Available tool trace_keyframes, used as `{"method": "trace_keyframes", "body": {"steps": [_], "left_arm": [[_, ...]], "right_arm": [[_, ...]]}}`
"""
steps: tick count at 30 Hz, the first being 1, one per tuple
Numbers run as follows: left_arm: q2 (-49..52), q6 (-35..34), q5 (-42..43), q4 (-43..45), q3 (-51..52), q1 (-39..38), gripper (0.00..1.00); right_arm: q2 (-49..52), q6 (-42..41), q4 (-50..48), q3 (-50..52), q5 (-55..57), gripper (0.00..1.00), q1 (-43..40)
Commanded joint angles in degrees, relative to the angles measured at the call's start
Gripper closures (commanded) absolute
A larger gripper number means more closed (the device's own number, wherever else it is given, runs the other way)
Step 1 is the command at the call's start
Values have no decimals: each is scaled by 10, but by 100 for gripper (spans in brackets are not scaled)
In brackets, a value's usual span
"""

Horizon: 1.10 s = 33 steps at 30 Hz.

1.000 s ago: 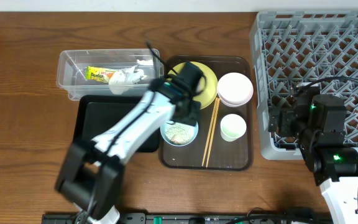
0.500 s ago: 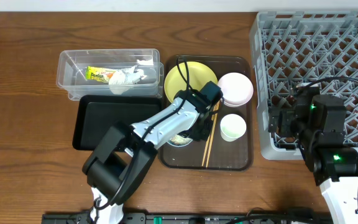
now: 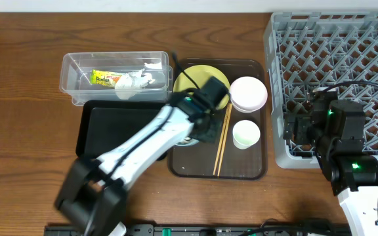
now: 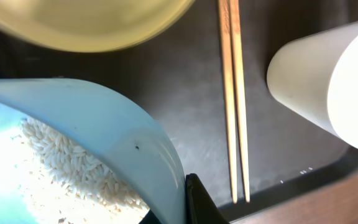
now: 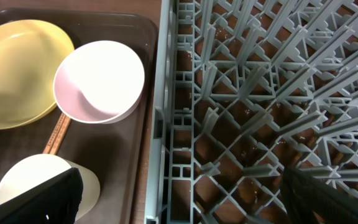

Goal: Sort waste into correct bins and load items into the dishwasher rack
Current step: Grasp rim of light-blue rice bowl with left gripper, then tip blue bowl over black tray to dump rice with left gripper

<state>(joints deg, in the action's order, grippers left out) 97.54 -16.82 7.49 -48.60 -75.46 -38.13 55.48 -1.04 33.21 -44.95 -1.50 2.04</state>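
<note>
Desk (image 3: 18, 78): brown wood.
Left hand (image 3: 201, 128): at blue bowl (image 4: 110, 134) rim on tray (image 4: 194, 93); grip unclear.
Right hand (image 5: 182, 202): spread wide, empty, at rack (image 5: 241, 93) edge.
Risk: a tilted bowl could spill rice (image 4: 61, 155) onto tray.

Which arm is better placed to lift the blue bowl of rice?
Left: the left gripper sits at the rim of the blue bowl; the right gripper hangs by the rack, farther off.
</note>
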Motion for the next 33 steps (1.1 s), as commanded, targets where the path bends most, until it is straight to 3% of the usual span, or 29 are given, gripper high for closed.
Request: {"method": "trace_keyframes", "body": {"steps": [1,14,20,26,33], "left_arm": [[-37,18,12,-19,0,52,94],[-31,311,494,-33,67,354,94],[-3,383,657,-27,138,482,94],[64,388,768,-26,165,553,94],[131,295,826,-26,165,570,94]], "right_arm": [[-1,-6,1,-11,-1,1,-6],[-1,-6,4,-11,-1,1,-6],[-1,-6,4,-11,-1,1,-6],[-1,-6,4,-11,-1,1,-6],[-1,-6,5,-11,-1,1,-6]]}}
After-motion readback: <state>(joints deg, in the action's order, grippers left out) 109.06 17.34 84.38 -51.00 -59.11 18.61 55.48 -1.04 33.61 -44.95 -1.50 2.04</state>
